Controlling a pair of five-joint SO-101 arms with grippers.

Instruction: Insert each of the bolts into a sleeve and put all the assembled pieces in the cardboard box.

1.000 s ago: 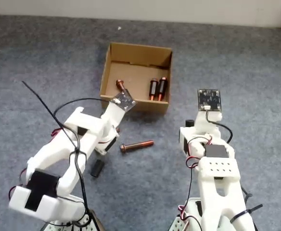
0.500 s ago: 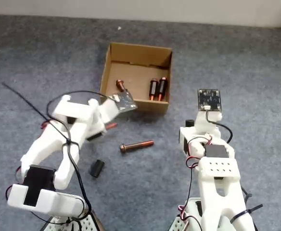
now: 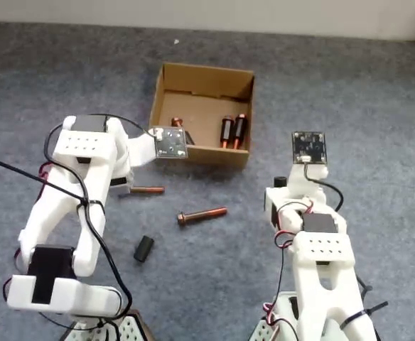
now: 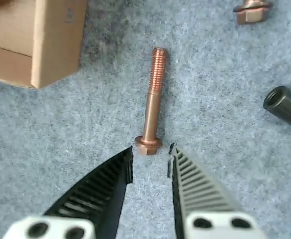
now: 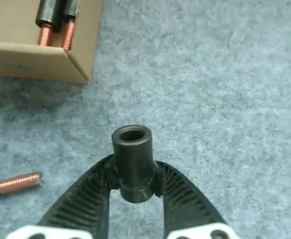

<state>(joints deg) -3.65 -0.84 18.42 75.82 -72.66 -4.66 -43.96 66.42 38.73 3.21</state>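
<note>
While the box (image 3: 207, 153) holds three finished pieces (image 3: 232, 131) in the high view, one bolt (image 3: 202, 213), a second bolt (image 3: 142, 190) and a loose sleeve (image 3: 143, 248) lie on the table (image 3: 349, 92).

In the left wrist view, the left jaws are open, and the second bolt (image 4: 151, 104) lies just past their tips.

In the right wrist view, the right jaws grip another sleeve (image 5: 132, 154).

Grey carpet (image 3: 378, 106), pale wall strip (image 3: 278, 13) behind it
</note>
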